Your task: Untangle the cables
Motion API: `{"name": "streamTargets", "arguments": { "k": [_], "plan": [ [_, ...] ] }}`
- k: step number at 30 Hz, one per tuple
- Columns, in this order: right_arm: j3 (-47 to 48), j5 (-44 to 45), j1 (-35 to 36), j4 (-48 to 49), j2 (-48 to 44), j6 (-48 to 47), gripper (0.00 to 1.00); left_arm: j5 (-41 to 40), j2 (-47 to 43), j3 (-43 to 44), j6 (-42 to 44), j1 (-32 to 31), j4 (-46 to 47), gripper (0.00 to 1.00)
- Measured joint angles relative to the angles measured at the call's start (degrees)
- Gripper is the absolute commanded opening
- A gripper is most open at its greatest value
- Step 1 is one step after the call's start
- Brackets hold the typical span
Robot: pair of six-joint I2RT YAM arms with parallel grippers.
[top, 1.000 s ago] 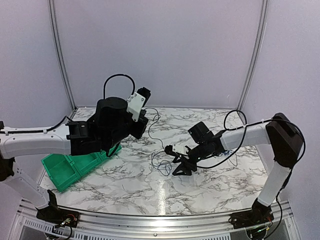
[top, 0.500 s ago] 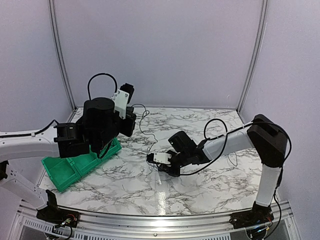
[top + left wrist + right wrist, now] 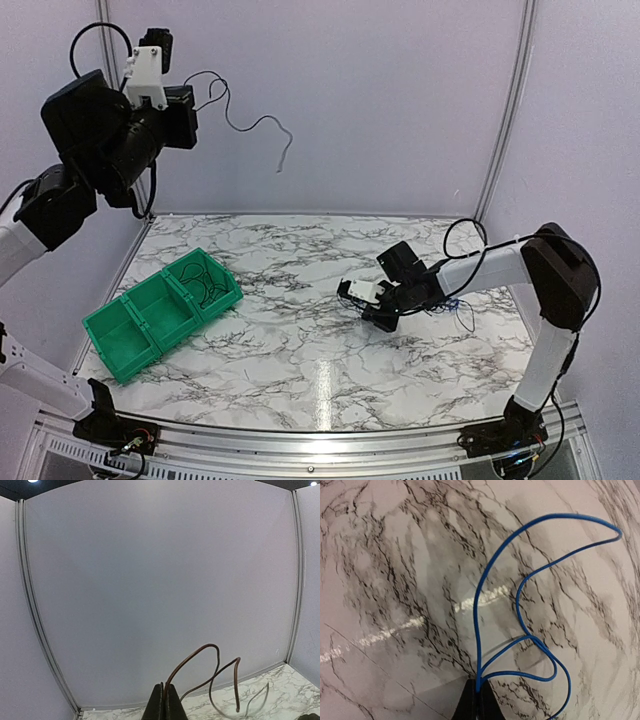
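Note:
My left gripper [image 3: 193,98] is raised high at the far left, well above the table. It is shut on a thin dark cable [image 3: 262,119] that hangs free in the air and curls to the right. In the left wrist view that cable [image 3: 200,656] rises from between the closed fingertips [image 3: 159,702]. Low over the right-middle of the table, my right gripper [image 3: 383,318] is shut on a blue cable [image 3: 492,585]. That cable loops out across the marble in the right wrist view.
A green divided bin [image 3: 130,335] sits on the left of the marble table, with thin black wires [image 3: 205,290] in its far compartment. Grey walls with corner rails [image 3: 505,110] close in the table's back and sides.
The left arm swung up and left, lifting the dark cable off the table into the air. The right gripper went from open to shut on the blue cable and shifted back right.

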Motion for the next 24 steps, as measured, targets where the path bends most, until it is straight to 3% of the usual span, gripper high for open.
{"name": "streamTargets", "arguments": {
  "k": [7, 15, 24],
  "plan": [
    [-1.11, -2.19, -6.43, -3.26, -3.39, -0.33, 0.0, 2.03, 0.48, -4.13, -3.85, 6.97, -6.88, 0.0],
    [-1.16, -3.3, -7.34, -3.96, -5.2, -1.64, 0.0, 7.74, 2.8, -14.36, -13.57, 14.14, -17.09, 0.0],
    [-1.18, -4.68, -7.37, -4.72, -4.17, -1.77, 0.0, 8.63, 2.69, -25.2, -20.13, 18.58, -18.27, 0.0]
  ]
}}
